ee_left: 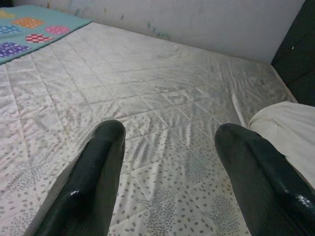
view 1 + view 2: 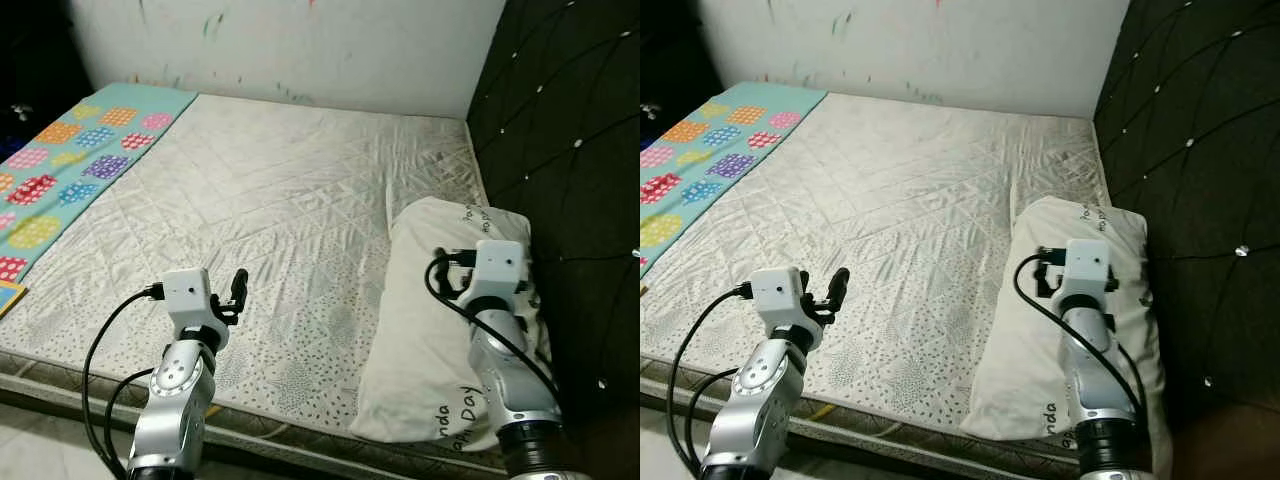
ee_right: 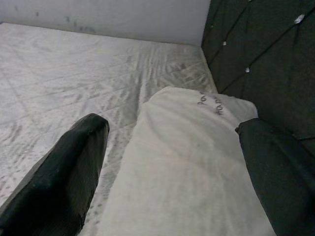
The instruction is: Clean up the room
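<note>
Right end effector [image 3: 172,162] spread above pillow [image 3: 192,167], left end effector [image 1: 170,162] spread over mattress [image 2: 280,200].

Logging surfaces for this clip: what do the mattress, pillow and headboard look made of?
Mattress: quilted fabric with a slight sheen, stitched in diamonds. Pillow: soft off-white cloth, wrinkled, printed lettering. Headboard: dark tufted upholstery with shiny studs, possibly velvet or faux leather.

White quilted mattress [image 2: 270,200] with grey speckles, cream pillow [image 2: 420,330], turquoise polka-dot blanket [image 2: 70,150], black headboard [image 2: 570,150]
</note>
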{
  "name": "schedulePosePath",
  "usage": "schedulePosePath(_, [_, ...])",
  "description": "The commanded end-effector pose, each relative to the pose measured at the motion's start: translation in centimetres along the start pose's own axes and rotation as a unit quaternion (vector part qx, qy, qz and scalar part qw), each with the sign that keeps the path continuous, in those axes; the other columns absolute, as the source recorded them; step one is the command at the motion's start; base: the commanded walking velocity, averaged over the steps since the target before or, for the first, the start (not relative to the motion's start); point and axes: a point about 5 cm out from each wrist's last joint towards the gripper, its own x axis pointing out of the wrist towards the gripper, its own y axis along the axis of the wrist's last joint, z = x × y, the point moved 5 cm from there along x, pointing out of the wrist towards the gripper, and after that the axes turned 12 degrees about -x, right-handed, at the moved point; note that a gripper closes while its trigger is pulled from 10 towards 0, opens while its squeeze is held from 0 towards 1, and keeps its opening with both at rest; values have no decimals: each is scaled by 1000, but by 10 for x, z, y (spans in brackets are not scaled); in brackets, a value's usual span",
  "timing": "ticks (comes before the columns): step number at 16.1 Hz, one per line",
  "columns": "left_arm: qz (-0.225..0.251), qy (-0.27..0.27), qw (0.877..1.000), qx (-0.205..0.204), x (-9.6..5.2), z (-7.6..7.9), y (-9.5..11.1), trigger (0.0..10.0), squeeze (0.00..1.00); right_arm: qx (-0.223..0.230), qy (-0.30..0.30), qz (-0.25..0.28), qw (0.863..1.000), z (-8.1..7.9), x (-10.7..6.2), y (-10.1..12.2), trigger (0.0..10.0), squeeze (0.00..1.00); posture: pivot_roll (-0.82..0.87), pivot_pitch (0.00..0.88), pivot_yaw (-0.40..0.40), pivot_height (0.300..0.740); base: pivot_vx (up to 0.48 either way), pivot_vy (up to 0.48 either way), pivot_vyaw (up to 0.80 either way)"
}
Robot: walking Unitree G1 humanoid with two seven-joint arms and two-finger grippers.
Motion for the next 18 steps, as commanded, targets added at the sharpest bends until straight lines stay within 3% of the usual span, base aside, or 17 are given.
schedulePosePath(1, [6, -10, 1000, 0, 5, 3, 3, 10000, 0, 17, -3, 1, 1000, 0, 4, 1, 10000, 0, -136, 0, 27, 740, 0, 0, 0])
schedulePosePath(9, [48, -21, 999, 2, 20, 7, 22, 10000, 0, 29, -1, 53, 998, 6, 13, 26, 10000, 0, -166, 0, 24, 740, 0, 0, 0])
schedulePosePath(11, [48, -15, 999, 3, 16, 5, 18, 10000, 0, 31, 2, 50, 998, 3, 13, 26, 10000, 0, -163, 0, 10, 740, 0, 0, 0])
schedulePosePath(14, [21, -22, 1000, -1, 3, 11, -6, 10000, 0, 52, 0, 26, 998, 0, 5, 11, 10000, 0, -157, 0, 10, 740, 0, 0, 0])
schedulePosePath(18, [40, -40, 998, 4, 11, 17, 13, 10000, 0, 58, 15, 21, 998, -15, 2, 8, 10000, 0, -119, 0, 9, 740, 0, 0, -548])
